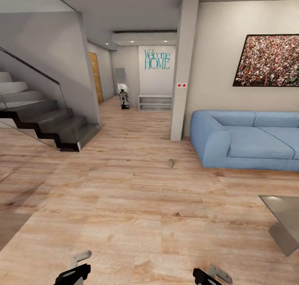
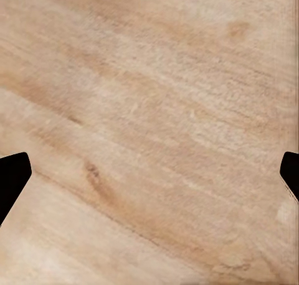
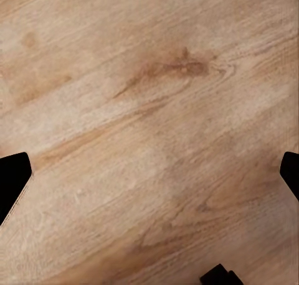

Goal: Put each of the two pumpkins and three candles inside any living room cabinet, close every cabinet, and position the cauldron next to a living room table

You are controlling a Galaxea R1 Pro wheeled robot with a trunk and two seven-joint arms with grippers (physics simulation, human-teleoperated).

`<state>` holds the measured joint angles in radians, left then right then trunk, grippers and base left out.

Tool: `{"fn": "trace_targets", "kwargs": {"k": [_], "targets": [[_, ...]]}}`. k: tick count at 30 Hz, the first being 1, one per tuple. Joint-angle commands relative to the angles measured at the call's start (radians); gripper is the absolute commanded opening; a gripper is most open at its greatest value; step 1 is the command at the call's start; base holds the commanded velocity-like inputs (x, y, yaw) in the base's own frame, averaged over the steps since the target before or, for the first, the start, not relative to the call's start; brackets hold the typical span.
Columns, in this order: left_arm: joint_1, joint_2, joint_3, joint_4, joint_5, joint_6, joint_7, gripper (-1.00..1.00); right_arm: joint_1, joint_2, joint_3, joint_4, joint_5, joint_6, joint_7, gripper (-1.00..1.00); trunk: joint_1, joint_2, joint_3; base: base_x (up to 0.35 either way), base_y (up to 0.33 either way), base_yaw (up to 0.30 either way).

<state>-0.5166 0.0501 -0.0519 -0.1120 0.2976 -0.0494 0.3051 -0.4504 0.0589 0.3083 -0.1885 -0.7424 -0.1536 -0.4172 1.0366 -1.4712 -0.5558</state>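
Low at the near edge of the head view, the left gripper [image 1: 74, 270] and the right gripper [image 1: 209, 275] are hanging side by side over the wooden floor [image 1: 124, 218], both empty. In each wrist view the two dark fingertips [image 2: 12, 179] are sitting far apart at opposite borders with bare planks between them, so both pairs of jaws are standing wide open; the right fingertips [image 3: 14, 179] are framing floor in the same way. Both arms are looking tucked and pointing downward, a carrying posture, not a reach. Outward from the grippers, a small beige-grey lump, probably one of the candles [image 1: 170, 163], is lying on the floor well ahead and slightly toward the right side, near the foot of the white pillar [image 1: 182, 69] and just off the near left corner of the blue sofa [image 1: 249, 140]. It is too small to tell whether it is upright. The right gripper is the nearer one, though only by a little, and the base would have to roll forward first. A grey table [image 1: 286, 218] is poking in at the right edge.
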Motion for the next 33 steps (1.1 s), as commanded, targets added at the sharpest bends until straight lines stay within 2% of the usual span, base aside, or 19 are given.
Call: {"fn": "trace_targets", "kwargs": {"k": [1, 9, 16, 33], "targets": [[0.000, 0.001, 0.000, 0.000, 0.000, 0.000, 0.000, 1.00, 0.000, 0.001, 0.000, 0.000, 0.000, 0.000, 0.000, 1.00, 0.000, 0.000, 0.000, 0.216, 0.000, -0.027], [0.000, 0.000, 0.000, 0.000, 0.000, 0.000, 0.000, 1.00, 0.000, 0.001, 0.001, 0.000, 0.001, -0.003, 0.000, 1.00, 0.000, 0.000, 0.000, 0.213, 0.000, -0.007], [0.000, 0.002, 0.000, 0.000, 0.000, 0.000, 0.000, 1.00, 0.000, 0.004, 0.003, 0.001, 0.007, -0.064, 0.000, 1.00, 0.000, 0.000, 0.000, 0.205, 0.000, 0.000], [0.000, 0.001, 0.000, 0.000, 0.000, 0.000, 0.000, 1.00, 0.001, 0.000, 0.003, 0.001, 0.006, -0.069, 0.000, 1.00, 0.000, 0.000, 0.000, 0.198, 0.000, 0.000]]}}
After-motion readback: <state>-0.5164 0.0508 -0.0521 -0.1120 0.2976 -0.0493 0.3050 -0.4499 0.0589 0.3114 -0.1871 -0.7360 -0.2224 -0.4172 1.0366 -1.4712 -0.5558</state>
